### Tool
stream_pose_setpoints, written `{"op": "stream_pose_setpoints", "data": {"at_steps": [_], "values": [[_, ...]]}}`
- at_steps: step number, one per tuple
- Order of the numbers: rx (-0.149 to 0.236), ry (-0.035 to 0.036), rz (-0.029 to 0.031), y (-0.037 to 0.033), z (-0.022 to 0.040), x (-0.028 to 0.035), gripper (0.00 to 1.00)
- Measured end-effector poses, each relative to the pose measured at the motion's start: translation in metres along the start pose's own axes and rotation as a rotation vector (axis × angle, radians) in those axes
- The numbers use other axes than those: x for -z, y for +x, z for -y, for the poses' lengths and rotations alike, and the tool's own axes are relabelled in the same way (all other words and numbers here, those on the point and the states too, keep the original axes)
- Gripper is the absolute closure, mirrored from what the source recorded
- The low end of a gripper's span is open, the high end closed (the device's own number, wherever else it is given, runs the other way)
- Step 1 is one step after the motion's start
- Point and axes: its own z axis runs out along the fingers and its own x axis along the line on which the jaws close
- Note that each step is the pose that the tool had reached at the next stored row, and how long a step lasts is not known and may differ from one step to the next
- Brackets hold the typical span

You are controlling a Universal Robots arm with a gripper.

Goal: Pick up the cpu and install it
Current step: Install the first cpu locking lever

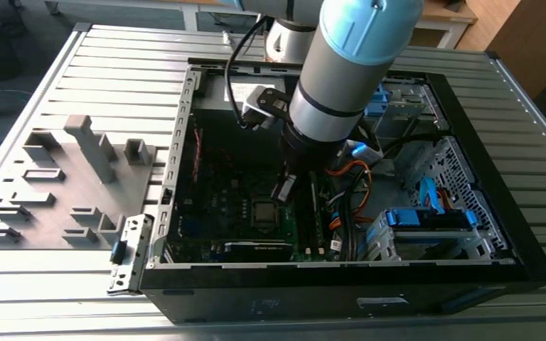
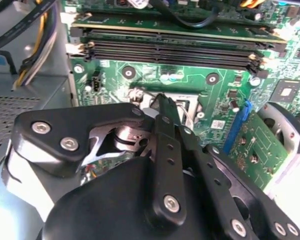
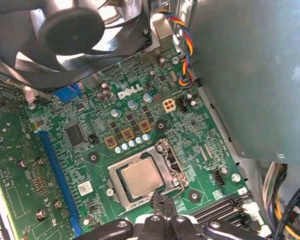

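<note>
**CPU seated in socket, claw tips pressed together just beside it**

Gripper (image 3: pixel 162 207): black, matte linkage fingers with silver screw heads, narrow tips pressed together, pinching nothing. In the first wrist view the tips sit at the edge of the socket frame, just beside the cpu (image 3: pixel 140 178), not on its top. In the second wrist view the same closed fingertips (image 2: pixel 166 107) point down at the socket area, hiding most of it.

The cpu is a thin square chip with a dull silver-grey metal lid and rounded corners, lying flat inside the CPU socket (image 3: pixel 167 165), framed by the shiny steel load plate. It sits mid-board on the green motherboard (image 3: pixel 95 145), which is dense with small solder parts and round capacitors.

Near the socket: four long black RAM slots (image 2: pixel 170 50) in parallel rows, a blue expansion slot (image 3: pixel 57 170) along the board, and a black round-hubbed case fan (image 3: pixel 72 30) at the board's far edge.

In the exterior view the grey-and-light-blue arm (image 1: pixel 349 71) reaches down into the open black computer case (image 1: pixel 500 241), lying on its side on a ribbed aluminium table (image 1: pixel 111 78). A grey moulded fixture tray (image 1: pixel 65 185) lies beside the case toward the exterior view's left.
</note>
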Motion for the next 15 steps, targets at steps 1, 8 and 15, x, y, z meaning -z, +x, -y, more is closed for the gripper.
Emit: {"op": "stream_pose_setpoints", "data": {"at_steps": [1,8,15], "values": [[-0.001,0.002,-0.004,0.0006,0.0003,-0.0003,0.89],[-0.008,0.0201,-0.041,0.0015,0.0012,-0.0037,0.89],[-0.012,0.0336,-0.068,0.0017,0.0008,-0.0102,0.89]]}}
